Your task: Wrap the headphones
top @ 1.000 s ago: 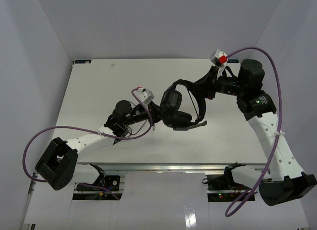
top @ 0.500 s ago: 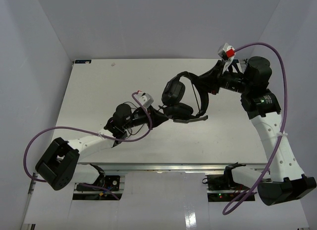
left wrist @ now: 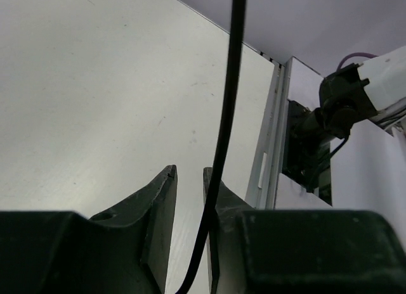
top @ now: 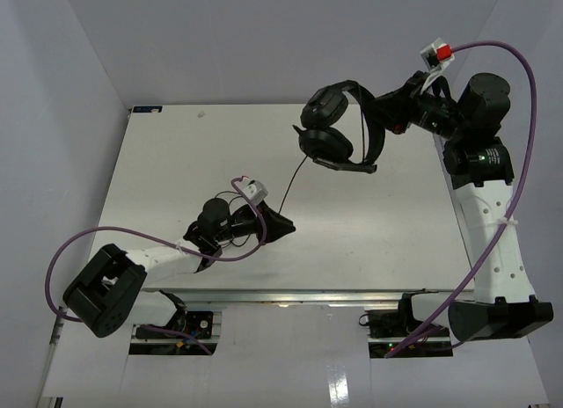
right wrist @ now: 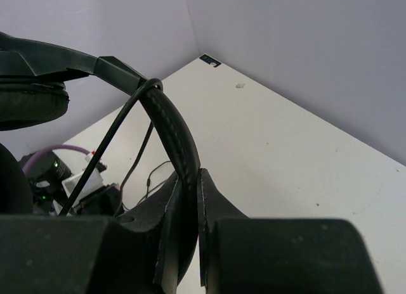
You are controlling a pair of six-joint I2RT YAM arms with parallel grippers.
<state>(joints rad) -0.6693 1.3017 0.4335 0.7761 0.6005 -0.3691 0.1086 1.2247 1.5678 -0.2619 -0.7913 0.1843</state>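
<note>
the right hand (top: pixel 387 120) holds the headphones (top: pixel 339 137) up in the air over the far edge of the table (top: pixel 176 162), its fingers closed tight on the headband (right wrist: pixel 171 123). the thin cable (top: pixel 290 184) hangs from them in a nearly straight line down to the left hand (top: pixel 274 225), which sits low near the front of the table. the main risk is that taut-looking line. if the right hand pulls further away while the left hand has a firm pinch, the cable could strain at the earcup (right wrist: pixel 32 97) or drag the headband out of the grip. if the left hand's hold is loose, the cable could slide out and the slack for winding would be lost. in the right wrist view the cable (right wrist: pixel 111 139) crosses over the headband only once, so any loop could slip off along the curve. in the left wrist view the left hand (left wrist: pixel 189 173) is almost shut, with a slim gap. the cable (left wrist: pixel 225 116) passes low between the fingers and then across one of them, and i cannot tell whether it is actually pinched. the plug end is not visible in any view. the second earcup is cut off in the right wrist view.
</note>
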